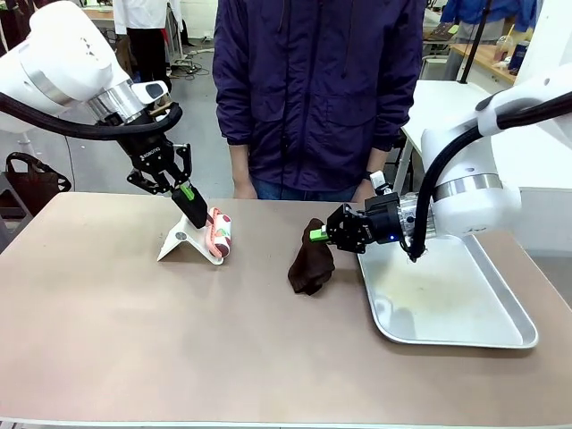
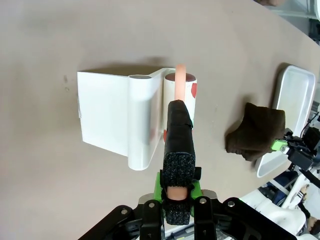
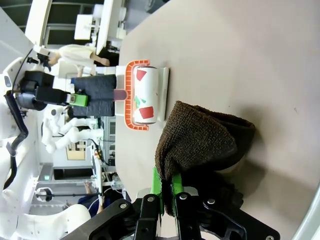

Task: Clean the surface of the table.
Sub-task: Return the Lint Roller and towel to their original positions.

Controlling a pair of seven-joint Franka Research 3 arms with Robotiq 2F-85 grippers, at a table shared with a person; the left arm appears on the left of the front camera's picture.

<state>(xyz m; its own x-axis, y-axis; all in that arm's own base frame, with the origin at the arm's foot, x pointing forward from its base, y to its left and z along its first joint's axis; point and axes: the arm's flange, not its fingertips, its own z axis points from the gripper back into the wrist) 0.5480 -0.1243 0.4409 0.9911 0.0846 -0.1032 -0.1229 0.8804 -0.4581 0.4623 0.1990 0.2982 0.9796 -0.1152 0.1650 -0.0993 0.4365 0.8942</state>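
We see the table [image 1: 134, 340] spanning the whole scene in front of us, its top a smooth, matte taupe-brown with a thin pale edge along the near side. On its left half rests a lint roller [image 1: 220, 234], a cylinder wrapped in white sheet printed with red and green patches and framed in salmon-orange plastic, lying against a white plastic stand [image 1: 183, 239] with a flat, folded wedge shape and a rounded trough. Our left gripper [image 1: 193, 209] is clenched on the roller's slim salmon handle [image 2: 180, 80], its green-tipped fingers [image 2: 179, 140] pressed against the black fuzzy wrapping around it. Small white lettering sits on that gripper's black body, too small for us to read. Toward the middle, our right gripper [image 1: 316, 235] pinches the upper edge of a dark brown cloth [image 1: 312, 261], a thick, nubby terry fabric bunched into a soft lump that hangs down to the tabletop. Just right of the cloth lies a shiny silver metal tray [image 1: 517, 332], rectangular with rounded corners and a raised rim. At the far edge stands a person in a dark purple jacket [image 1: 317, 89].
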